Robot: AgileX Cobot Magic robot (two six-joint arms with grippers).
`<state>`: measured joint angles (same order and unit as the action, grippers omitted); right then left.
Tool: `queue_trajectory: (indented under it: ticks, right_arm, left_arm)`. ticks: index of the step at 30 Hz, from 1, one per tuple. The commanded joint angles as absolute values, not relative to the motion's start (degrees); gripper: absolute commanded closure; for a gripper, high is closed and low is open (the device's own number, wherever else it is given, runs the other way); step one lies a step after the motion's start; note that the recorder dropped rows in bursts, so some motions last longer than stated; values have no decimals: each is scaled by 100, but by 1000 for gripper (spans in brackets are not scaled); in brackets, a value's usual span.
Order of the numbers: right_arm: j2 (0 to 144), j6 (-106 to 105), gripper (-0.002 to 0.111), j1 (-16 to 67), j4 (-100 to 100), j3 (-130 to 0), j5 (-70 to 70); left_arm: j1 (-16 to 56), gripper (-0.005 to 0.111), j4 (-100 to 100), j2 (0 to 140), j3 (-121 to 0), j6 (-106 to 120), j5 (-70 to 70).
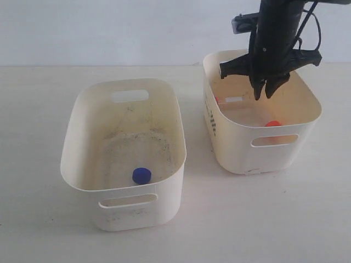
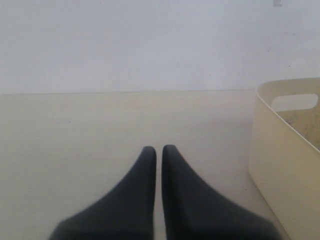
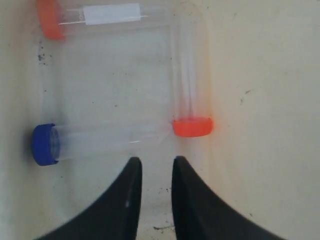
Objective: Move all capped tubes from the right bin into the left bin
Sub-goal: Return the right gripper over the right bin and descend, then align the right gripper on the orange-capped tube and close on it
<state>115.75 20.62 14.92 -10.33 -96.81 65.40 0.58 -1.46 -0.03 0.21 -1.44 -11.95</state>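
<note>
The right bin [image 1: 241, 148], with dark dashes on its side, holds three clear capped tubes lying on its floor: a blue-capped one [image 3: 45, 144], an orange-capped one [image 3: 192, 126], and an orange-capped one with a white label [image 3: 50, 20]. In the exterior view only an orange cap [image 1: 272, 124], a white label and a red spot [image 1: 217, 100] show. My right gripper [image 1: 264, 93] hangs over this bin, narrowly open and empty [image 3: 156, 162], tips still well above the tubes. The left bin [image 1: 82, 164] holds one blue-capped tube [image 1: 141, 175]. My left gripper [image 2: 159, 148] is shut and empty above the table.
Both bins stand side by side on a pale table [image 1: 33, 109] with a narrow gap between them. In the left wrist view a cream bin's wall with a handle slot [image 2: 280, 150] lies off to one side of my left gripper. A white wall runs behind.
</note>
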Motion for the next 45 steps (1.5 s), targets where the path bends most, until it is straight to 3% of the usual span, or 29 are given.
queue_trajectory:
  ticks: [1,5,22,28,45]
  right_arm:
    - [11698,2208,84,1594,-1109,-9652,6453]
    - [11838,2262,58,1704,-1200,-9652,6337]
    - [12196,2702,55,1717,-1708,-9662,6469]
    - [12200,2672,26,1717,-1720,-9662,6366]
    - [12606,2838,26,1717,-1827,-9662,6600]
  left_arm:
    - [56,102,-110,0,0,-198,-1160]
    - [56,102,-110,0,0,-198,-1160]
    - [56,102,-110,0,0,-198,-1160]
    - [56,102,-110,0,0,-198,-1160]
    - [56,102,-110,0,0,-198,-1160]
